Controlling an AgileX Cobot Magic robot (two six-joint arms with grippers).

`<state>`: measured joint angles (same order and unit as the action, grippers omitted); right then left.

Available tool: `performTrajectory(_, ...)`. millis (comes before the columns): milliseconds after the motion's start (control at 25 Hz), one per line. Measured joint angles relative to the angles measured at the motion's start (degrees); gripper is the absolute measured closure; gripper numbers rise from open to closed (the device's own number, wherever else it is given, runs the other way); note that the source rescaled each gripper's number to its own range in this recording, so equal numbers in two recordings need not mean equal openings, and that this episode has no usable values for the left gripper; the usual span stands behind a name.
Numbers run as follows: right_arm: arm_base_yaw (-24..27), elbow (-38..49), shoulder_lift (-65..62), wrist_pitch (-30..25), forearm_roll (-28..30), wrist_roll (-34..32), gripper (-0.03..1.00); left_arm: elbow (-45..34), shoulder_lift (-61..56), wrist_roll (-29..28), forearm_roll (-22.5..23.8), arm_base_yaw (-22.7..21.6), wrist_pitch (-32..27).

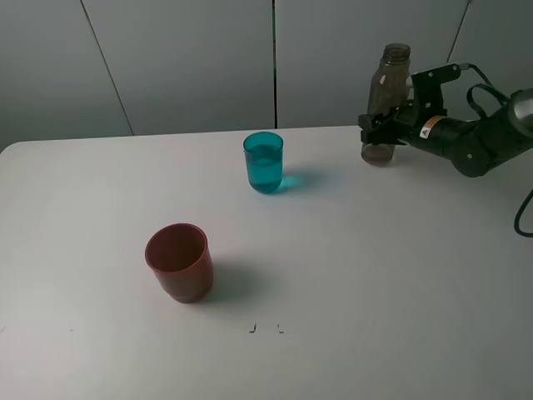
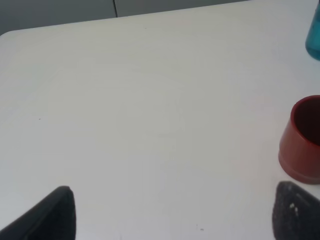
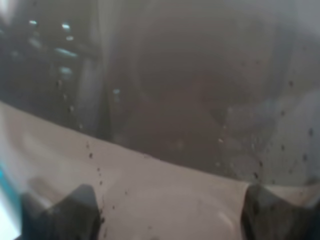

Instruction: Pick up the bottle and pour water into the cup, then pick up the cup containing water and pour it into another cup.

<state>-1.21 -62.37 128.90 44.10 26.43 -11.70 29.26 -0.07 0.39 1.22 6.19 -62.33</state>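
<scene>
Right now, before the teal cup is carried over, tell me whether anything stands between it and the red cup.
Nothing visible does. Only bare table lies between the teal cup and the red cup. The bottle is far right, at the right claw, off that line.

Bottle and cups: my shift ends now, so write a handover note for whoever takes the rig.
Left hand: open, empty, over the table near the red cup.
Right hand: around the bottle, upright at the table's far right; gripping or released, unclear.
Teal cup: mid-table, appears to hold water.
Done: apparently the bottle pour.
Remaining: let go of the bottle, lift the teal cup, pour into the red cup, which looks empty.
</scene>
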Motion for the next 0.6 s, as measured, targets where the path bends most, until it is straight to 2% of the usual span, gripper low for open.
performTrajectory(400, 0.00, -0.64, 0.53, 0.16, -0.10, 0.09, 0.96, 0.00, 0.00, -0.39, 0.00, 0.00, 0.00)
performTrajectory(440, 0.00, -0.64, 0.53, 0.16, -0.10, -0.28, 0.84, 0.00, 0.00, -0.39, 0.00, 0.00, 0.00)
performTrajectory(520, 0.00, -0.64, 0.53, 0.16, -0.10, -1.67, 0.33, 0.00, 0.00, -0.39, 0.00, 0.00, 0.00)
performTrajectory(560, 0.00, -0.67, 0.53, 0.16, -0.10, -2.35, 0.16, 0.00, 0.00, -0.39, 0.00, 0.00, 0.00)
performTrajectory(600, 0.00, -0.67, 0.53, -0.63, -0.10, -2.91, 0.06, 0.00, 0.00, -0.39, 0.00, 0.00, 0.00)
